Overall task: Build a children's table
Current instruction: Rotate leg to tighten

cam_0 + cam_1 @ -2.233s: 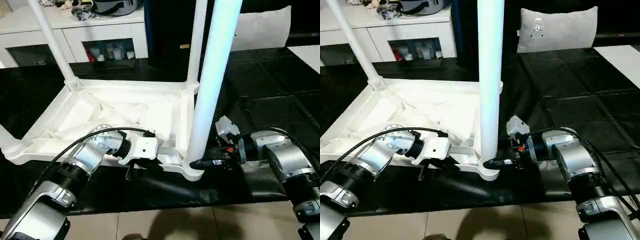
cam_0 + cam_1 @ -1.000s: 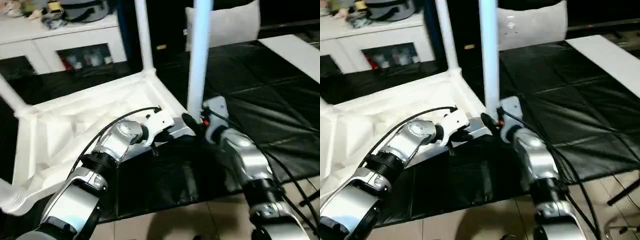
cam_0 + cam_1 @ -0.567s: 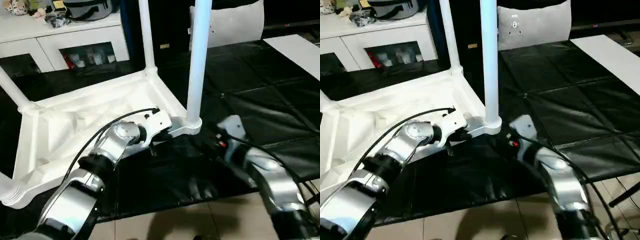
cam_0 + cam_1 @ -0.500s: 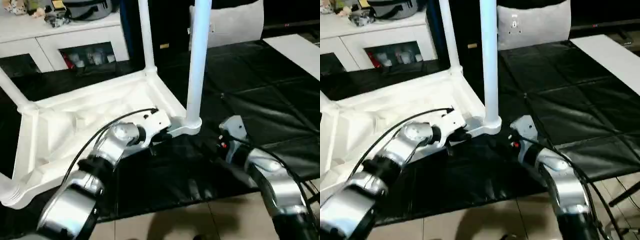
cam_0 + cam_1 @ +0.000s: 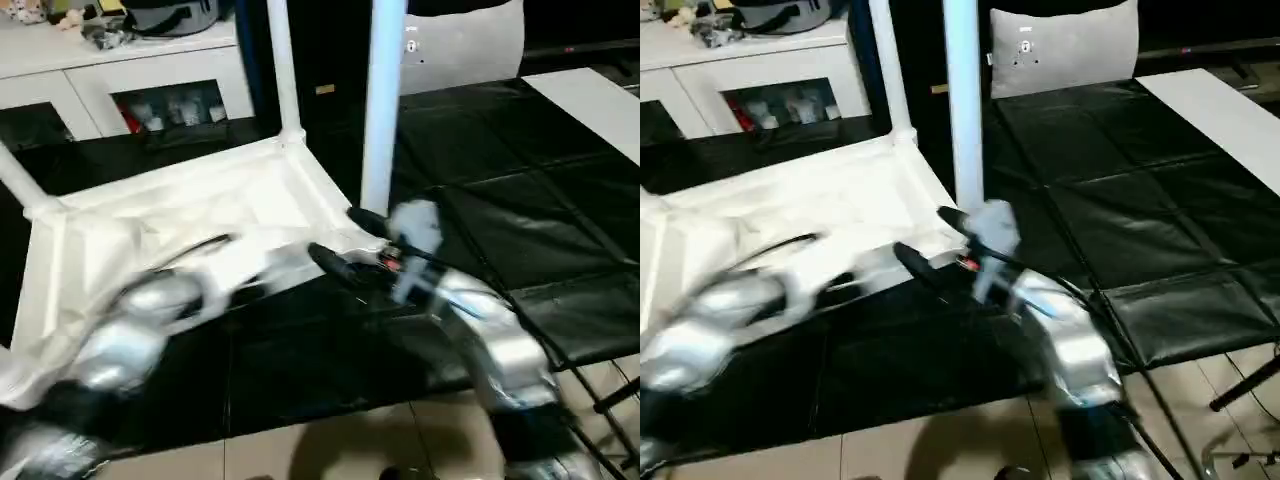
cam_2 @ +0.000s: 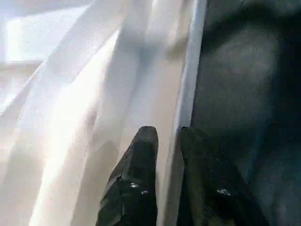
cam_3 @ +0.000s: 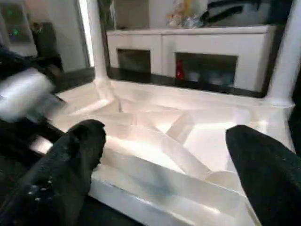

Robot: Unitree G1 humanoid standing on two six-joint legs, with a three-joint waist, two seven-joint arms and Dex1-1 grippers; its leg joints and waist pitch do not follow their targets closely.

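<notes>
While right gripper (image 5: 338,240) jaws gape beside tabletop (image 5: 150,230), left gripper (image 6: 165,155) jaws straddle its rim.

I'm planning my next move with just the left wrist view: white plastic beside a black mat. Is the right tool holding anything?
Observer: No. The right tool is wide open and empty, close to the base of the near leg.
Operator: Is that leg seated?
Observer: It stands upright at the near right corner of the tabletop, which lies underside up.
Operator: Any other legs in?
Observer: Yes. A far leg rises from the far corner, and a left leg rises from the left corner.
</notes>
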